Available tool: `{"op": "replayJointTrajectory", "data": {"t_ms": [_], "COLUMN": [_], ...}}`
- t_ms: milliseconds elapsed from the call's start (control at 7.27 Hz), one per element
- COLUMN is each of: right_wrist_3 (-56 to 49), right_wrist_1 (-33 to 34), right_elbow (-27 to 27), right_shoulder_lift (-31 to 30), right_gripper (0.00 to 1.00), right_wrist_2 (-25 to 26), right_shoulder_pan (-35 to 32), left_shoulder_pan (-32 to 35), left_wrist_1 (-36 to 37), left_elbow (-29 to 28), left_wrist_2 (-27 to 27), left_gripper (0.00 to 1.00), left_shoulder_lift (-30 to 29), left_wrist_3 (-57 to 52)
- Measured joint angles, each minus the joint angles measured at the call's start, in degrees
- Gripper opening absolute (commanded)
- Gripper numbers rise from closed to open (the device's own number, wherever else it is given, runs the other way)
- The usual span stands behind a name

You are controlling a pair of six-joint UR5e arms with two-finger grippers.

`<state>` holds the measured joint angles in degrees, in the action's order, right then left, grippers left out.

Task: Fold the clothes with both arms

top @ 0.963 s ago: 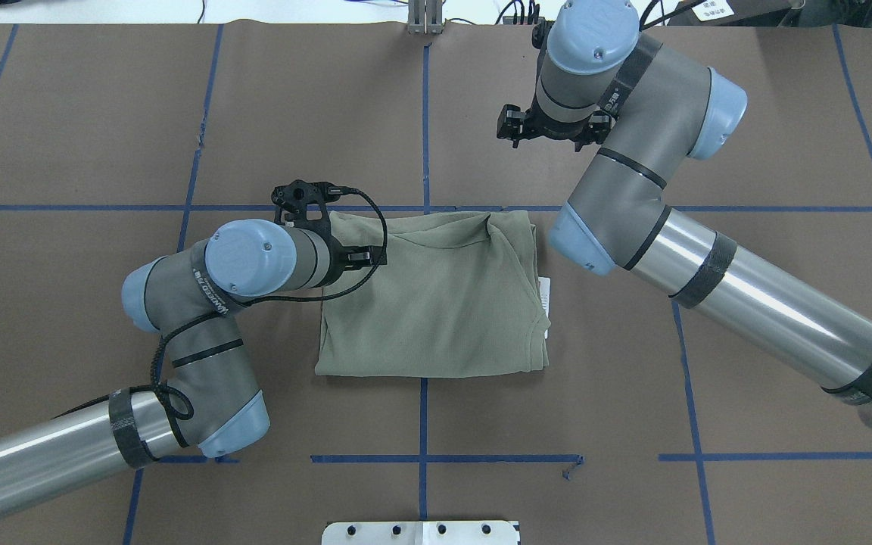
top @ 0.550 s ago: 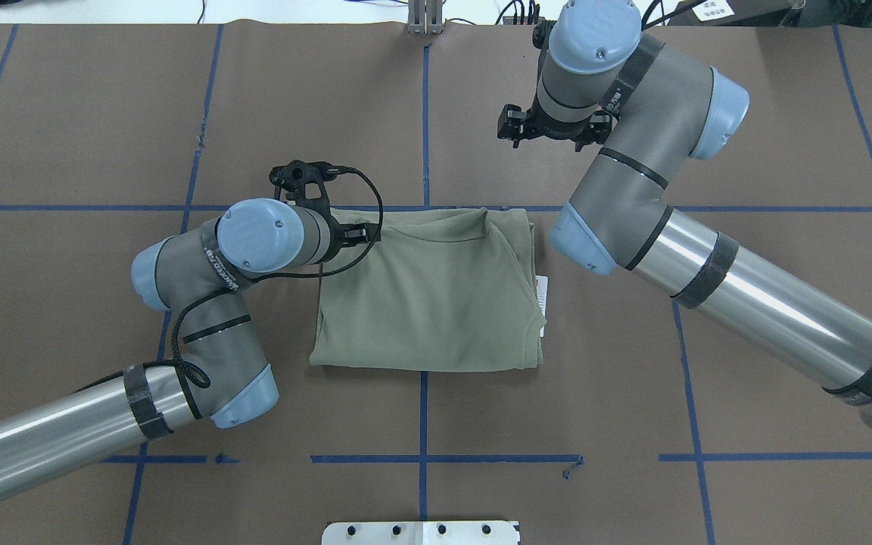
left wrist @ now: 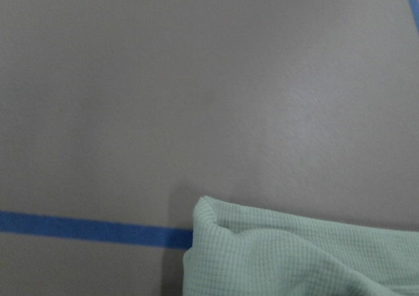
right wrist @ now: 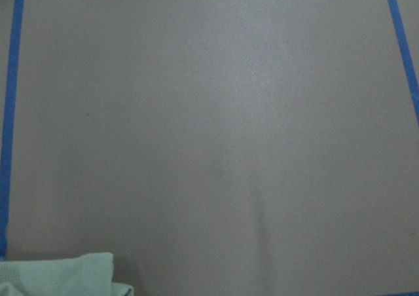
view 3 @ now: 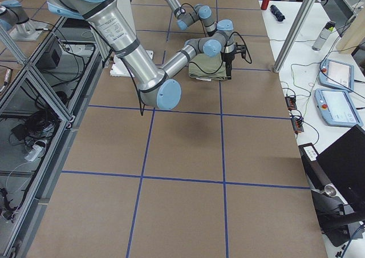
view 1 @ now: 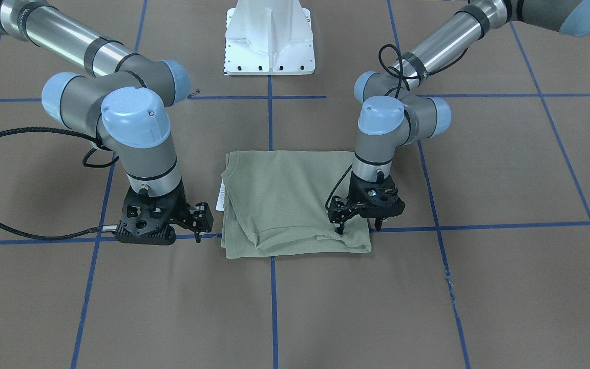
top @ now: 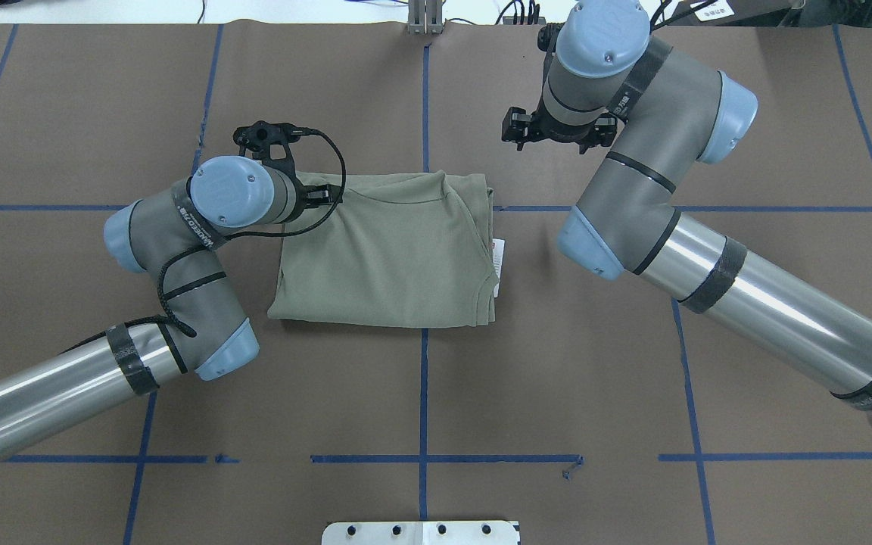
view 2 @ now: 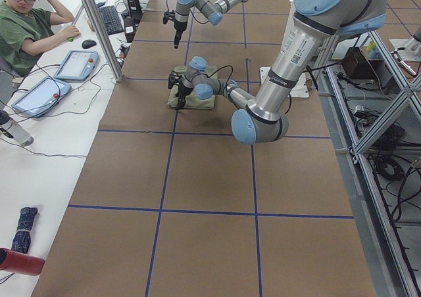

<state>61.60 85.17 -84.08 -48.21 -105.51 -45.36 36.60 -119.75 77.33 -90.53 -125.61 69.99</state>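
Observation:
The sage-green shirt (top: pixel 390 250) lies folded into a flat rectangle on the brown table; it also shows in the front view (view 1: pixel 285 200). Its white hang tag (top: pixel 498 253) sticks out at the neck side. My left gripper (top: pixel 307 193) is at the shirt's far left corner, open on the cloth; in the front view (view 1: pixel 357 228) one fingertip (view 1: pixel 340 229) presses into a raised fold. The left wrist view shows that shirt corner (left wrist: pixel 281 250). My right gripper (top: pixel 553 136) hangs open and empty, off the shirt to its far right (view 1: pixel 200 225).
Blue tape lines (top: pixel 424 91) grid the brown table cover. The white base pedestal (view 1: pixel 269 36) stands at the robot's side. A seated operator (view 2: pixel 29 27) with tablets and cables is at the table's far side. A corner of the shirt (right wrist: pixel 59 276) shows in the right wrist view.
My left gripper has moved left and away from the robot, dragging the folded shirt with it. The right arm has shifted only slightly.

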Motion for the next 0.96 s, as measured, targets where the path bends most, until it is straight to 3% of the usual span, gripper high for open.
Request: {"op": "replayJointTrajectory", "data": {"t_ms": [138, 413, 688, 963], "right_wrist_3": [-1.5, -10.1, -26.7, -49.0], "right_wrist_1": [0.2, 0.7, 1.5, 6.9], "right_elbow": [-0.7, -3.4, -5.7, -6.1], "right_shoulder_lift": [-0.5, -4.5, -11.6, -17.6], "right_gripper": [1.0, 1.0, 1.0, 1.0], "right_wrist_2": [-1.6, -8.2, -15.3, -20.8], "right_shoulder_pan": [-1.1, -6.8, -16.5, -28.5], "left_shoulder_pan": [1.7, 6.0, 12.3, 23.2], "left_wrist_1": [1.1, 8.9, 17.1, 19.6], "left_elbow": [2.2, 12.4, 23.8, 28.7], "left_wrist_2": [-1.8, -6.8, -12.3, -19.8], "left_gripper": [1.0, 1.0, 1.0, 1.0], "left_shoulder_lift": [0.2, 2.6, 8.3, 15.6], "left_wrist_3": [-3.0, -11.6, -24.1, -43.1]}}
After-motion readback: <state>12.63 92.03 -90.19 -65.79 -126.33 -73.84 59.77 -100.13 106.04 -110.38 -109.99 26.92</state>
